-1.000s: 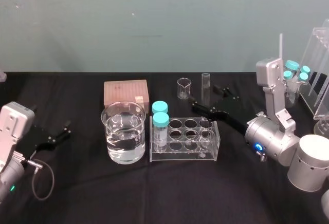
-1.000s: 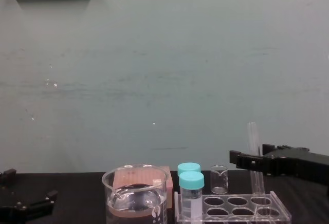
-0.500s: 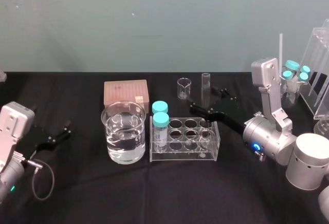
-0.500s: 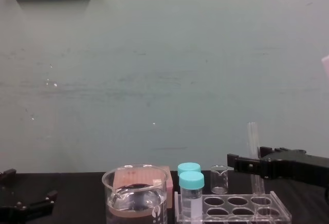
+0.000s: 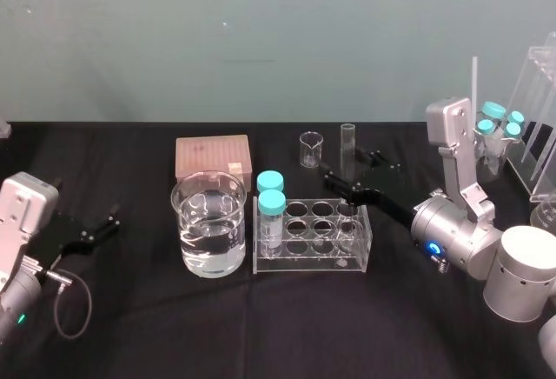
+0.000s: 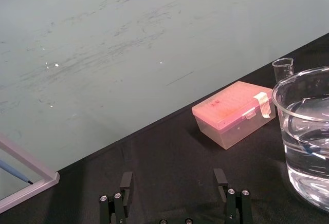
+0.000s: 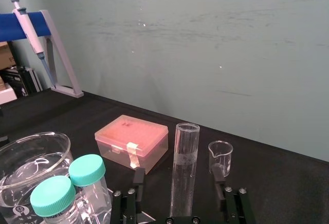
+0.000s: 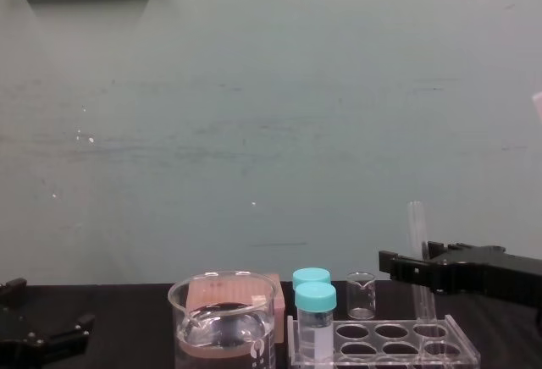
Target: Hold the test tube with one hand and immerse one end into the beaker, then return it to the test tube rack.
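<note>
The test tube [image 5: 347, 146] stands upright in a back right hole of the clear test tube rack [image 5: 313, 244]. My right gripper [image 5: 352, 167] reaches in from the right at mid-height of the tube. In the right wrist view the test tube [image 7: 184, 167] rises between the two fingers [image 7: 136, 183] with a gap on each side, so the gripper is open around it. The beaker [image 5: 208, 222], part full of clear liquid, stands just left of the rack. My left gripper [image 5: 100, 227] rests open and empty at the far left of the table.
Two teal-capped vials [image 5: 271, 198] fill the rack's left holes. A tiny beaker [image 5: 311, 149] and a pink lidded box [image 5: 213, 157] stand behind. More teal-capped vials [image 5: 499, 123] and a clear stand [image 5: 543, 109] sit at the back right.
The right gripper has stayed around the tube and its fingers have drawn slightly closer together. The tube still stands in the rack; the left arm is unmoved.
</note>
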You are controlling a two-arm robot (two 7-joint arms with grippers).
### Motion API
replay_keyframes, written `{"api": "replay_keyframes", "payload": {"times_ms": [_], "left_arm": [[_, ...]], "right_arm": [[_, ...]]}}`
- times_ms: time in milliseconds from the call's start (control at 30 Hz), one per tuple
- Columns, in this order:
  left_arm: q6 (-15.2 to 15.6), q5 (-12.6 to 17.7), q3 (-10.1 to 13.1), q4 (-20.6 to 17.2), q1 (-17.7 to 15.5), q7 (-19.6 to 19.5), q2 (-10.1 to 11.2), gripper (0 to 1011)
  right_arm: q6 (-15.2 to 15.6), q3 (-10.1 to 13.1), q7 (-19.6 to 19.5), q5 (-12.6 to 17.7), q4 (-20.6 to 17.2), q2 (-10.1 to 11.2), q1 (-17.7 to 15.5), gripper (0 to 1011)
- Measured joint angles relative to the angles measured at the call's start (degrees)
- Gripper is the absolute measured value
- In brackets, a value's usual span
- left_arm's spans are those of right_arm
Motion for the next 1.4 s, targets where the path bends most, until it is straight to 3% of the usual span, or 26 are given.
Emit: {"api": "replay_keyframes", "payload": {"times_ms": [400,633,1067,1300,1400], "left_arm": [[0.00,0.00,0.00,0.00,0.00,0.00,0.00,1000],[0.00,0.00,0.00,0.00,0.00,0.00,0.00,1000],[0.00,0.00,0.00,0.00,0.00,0.00,0.00,1000],[0.00,0.00,0.00,0.00,0.00,0.00,0.00,1000],[0.00,0.00,0.00,0.00,0.00,0.00,0.00,1000]], "right_arm": [[-0.07,0.00,-0.03,0.11,-0.04,0.02,-0.03,510],[-0.10,0.00,-0.04,0.17,-0.04,0.03,-0.03,243],[-0.47,0.13,0.08,0.15,-0.02,-0.06,-0.14,227],[-7.49,1.45,2.97,-0.41,-0.01,-1.18,-1.71,227],[-8.89,1.89,3.51,-0.70,-0.08,-1.41,-2.31,227]]}}
